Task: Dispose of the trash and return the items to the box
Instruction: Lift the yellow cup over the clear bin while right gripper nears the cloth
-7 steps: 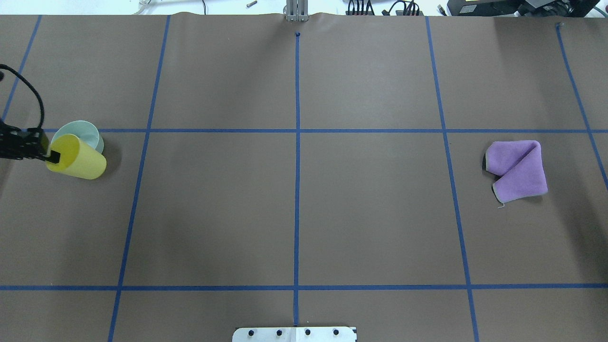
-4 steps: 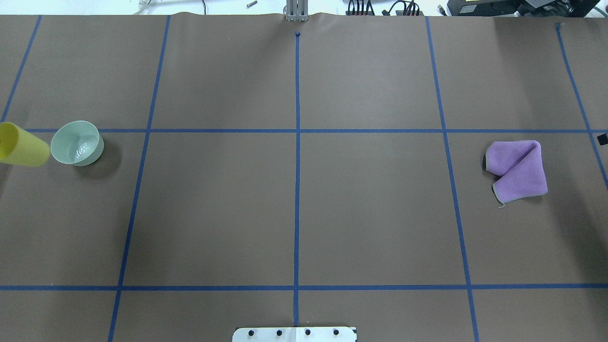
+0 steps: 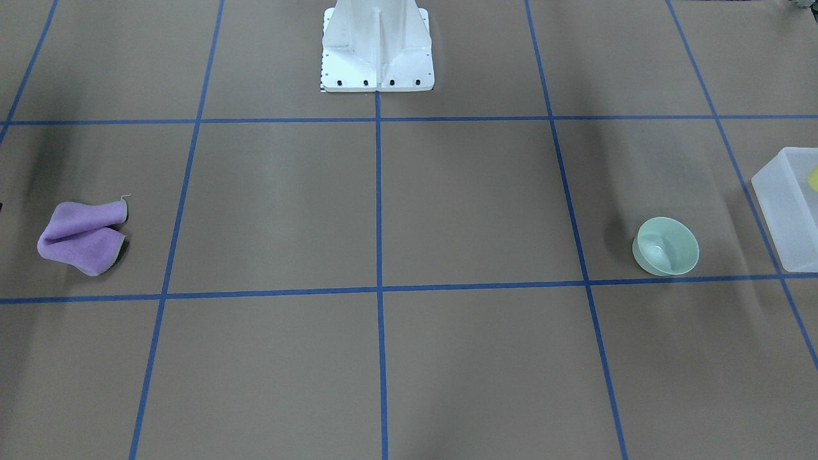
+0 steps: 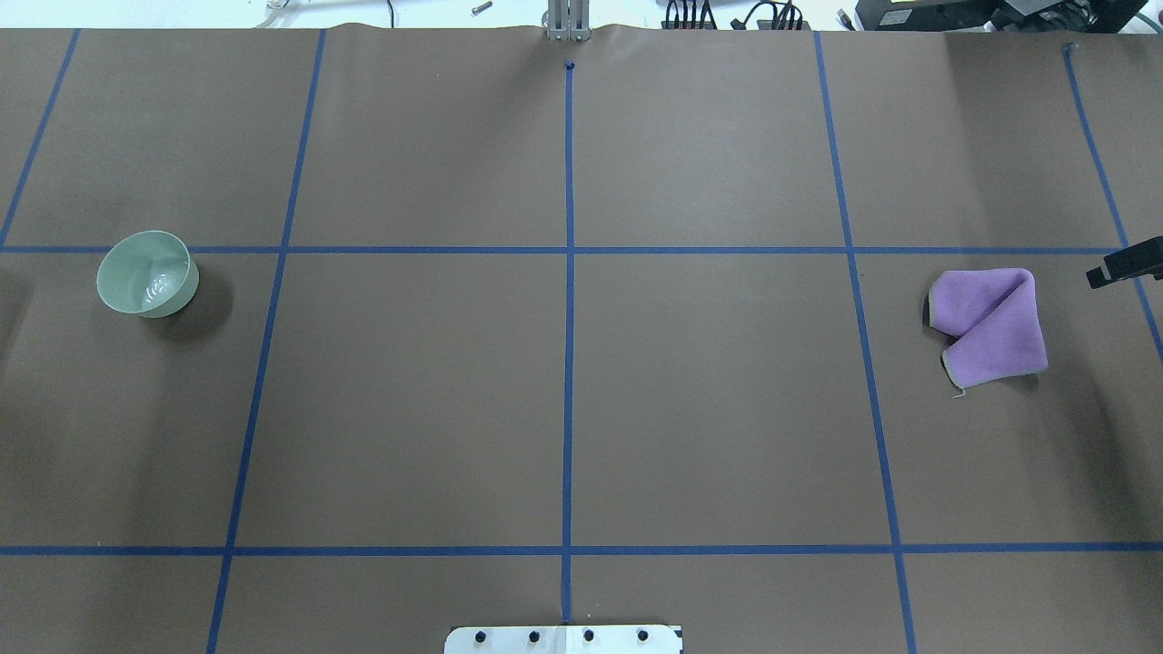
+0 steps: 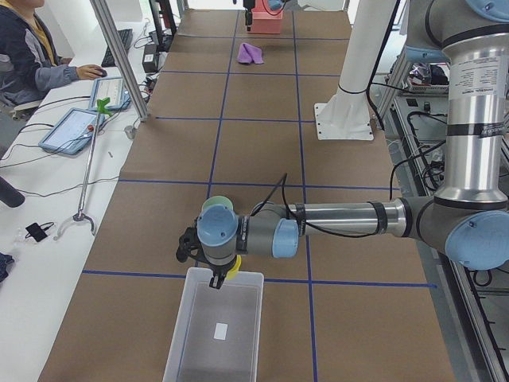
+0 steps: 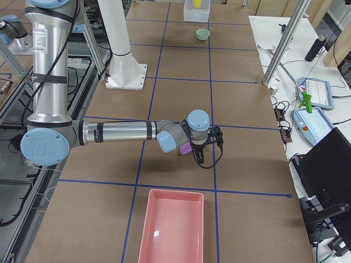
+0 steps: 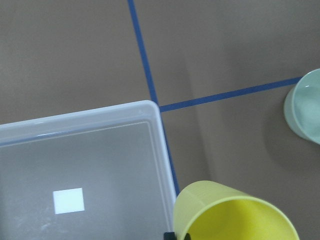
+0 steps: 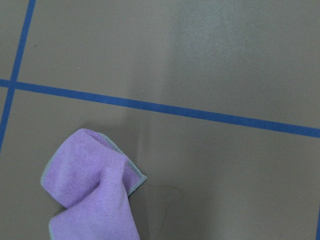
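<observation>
My left gripper (image 5: 217, 276) is shut on the rim of the yellow cup (image 7: 232, 214) and holds it over the near corner of the frosted white box (image 7: 80, 165). The box also shows at the right edge of the front view (image 3: 787, 204). The mint-green bowl (image 4: 147, 272) stands upright on the table beside the box, apart from it. My right gripper (image 4: 1125, 265) shows only as a black tip at the overhead view's right edge, just right of the crumpled purple cloth (image 4: 990, 325). I cannot tell whether it is open or shut.
A pink tray (image 6: 171, 224) lies on the table's right end, beyond the cloth. The white pedestal base (image 3: 377, 48) stands at the robot's side of the table. Blue tape lines cross the brown table cover.
My left gripper has carried the yellow cup leftwards out of the overhead view, away from the bowl. My right gripper has come into the overhead view at the right edge.
</observation>
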